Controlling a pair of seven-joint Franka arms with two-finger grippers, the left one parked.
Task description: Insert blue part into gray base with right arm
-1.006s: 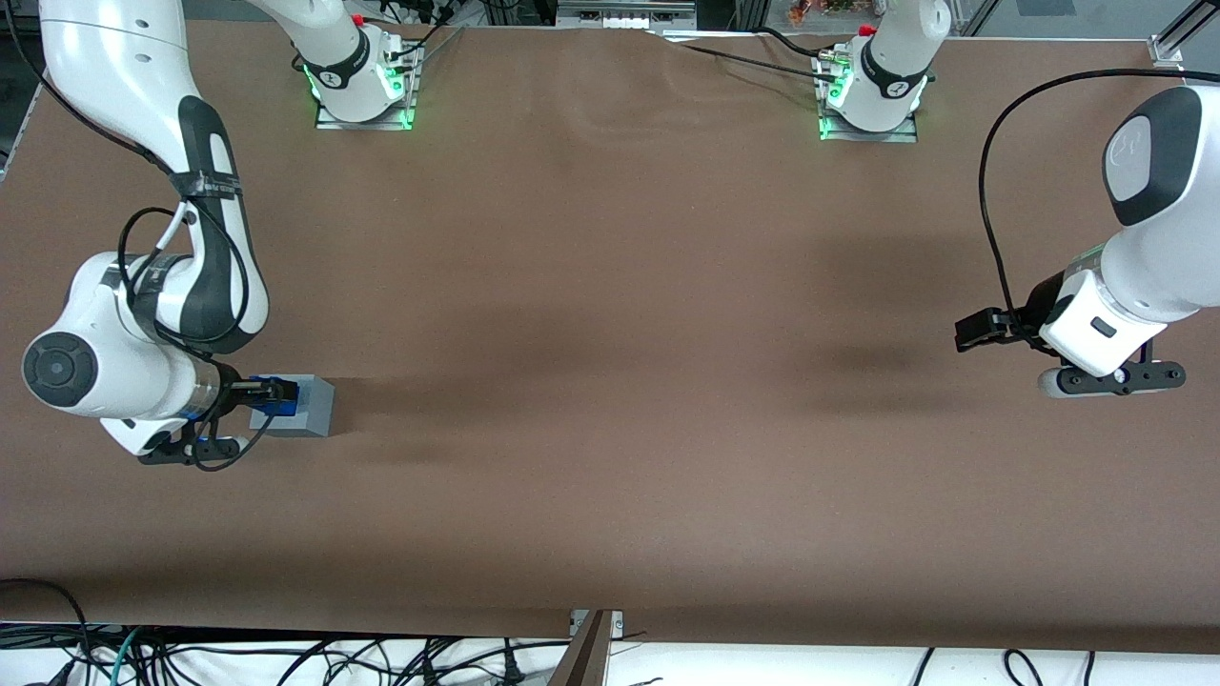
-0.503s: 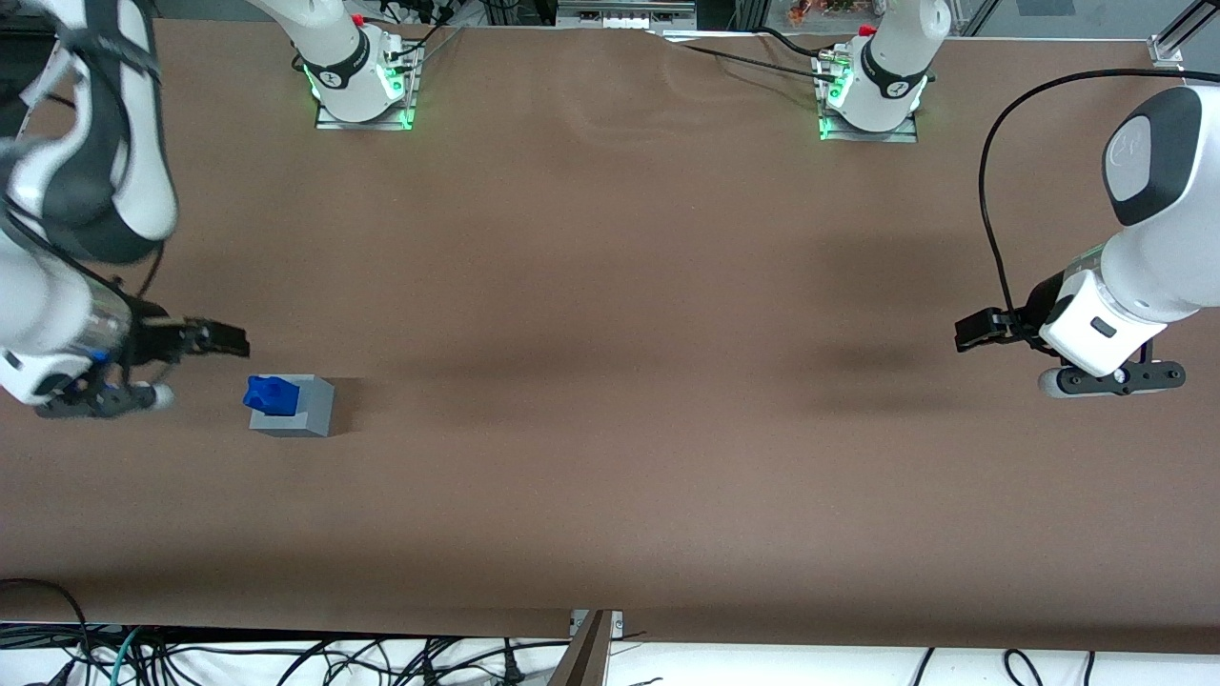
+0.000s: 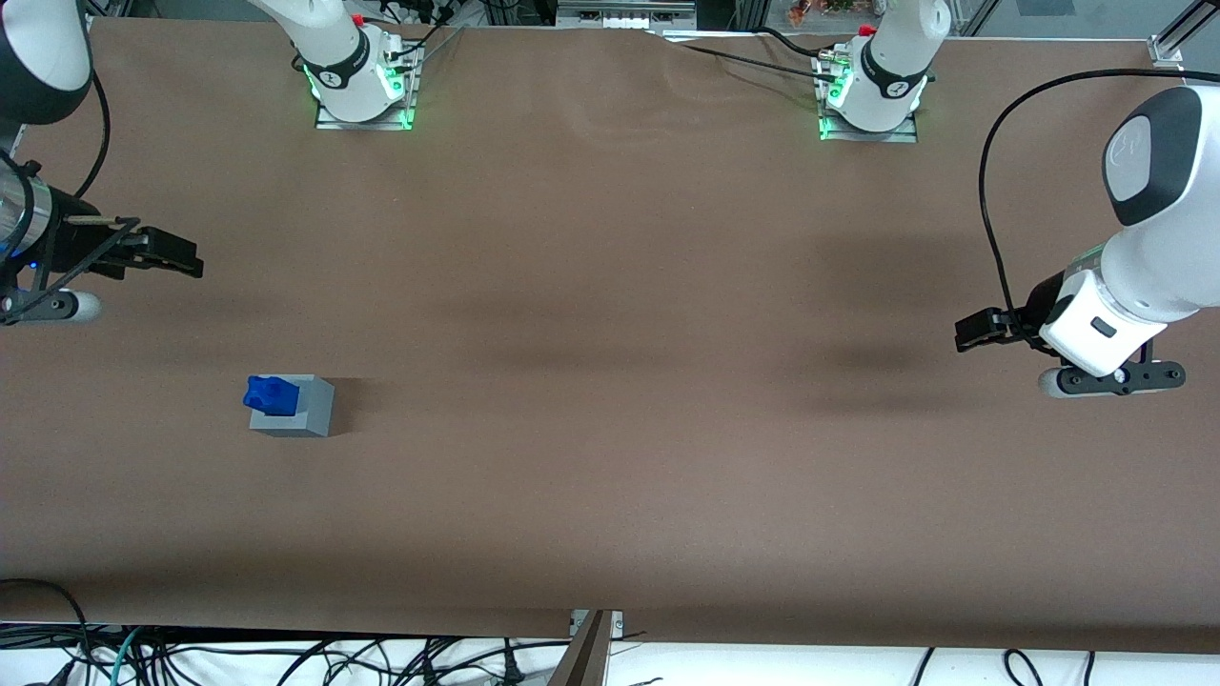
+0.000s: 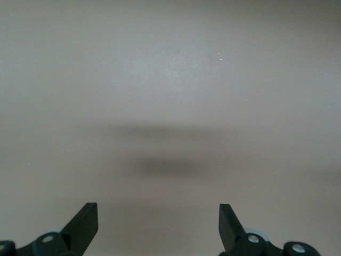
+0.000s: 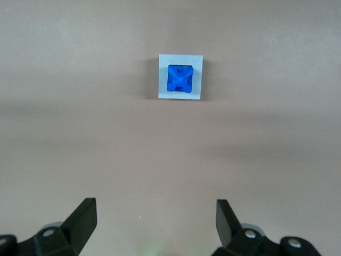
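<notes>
The gray base [image 3: 297, 407] stood on the brown worktop [image 3: 610, 381], toward the working arm's end, and served as the landmark for this moment. The blue part [image 3: 266, 394] sat in the square recess of the base's top face, its notched upper portion rising above the gray rim. In the right wrist view the blue part [image 5: 180, 78] appeared framed on all four sides by the gray base [image 5: 163, 77], with the gray border wider on one side than on the others. The right arm [image 3: 38, 57] was raised at the edge of the worktop, and its claw [image 3: 176, 257] hung well apart from the base, farther from the front camera than the base and nearer the working arm's edge of the worktop. The claw [image 5: 154, 218] was spread wide and held nothing: its two black fingers [image 5: 84, 213] stood far apart, with bare worktop [image 5: 160, 160] between them and the base visible well clear of both tips. Nothing touched the base or the blue part. A soft shadow lay on the worktop just beside the base, on the side toward the parked arm. The two arm mounts, lit green [image 3: 362, 90], were fixed at the worktop's edge farthest from the front camera, well apart from the base.
</notes>
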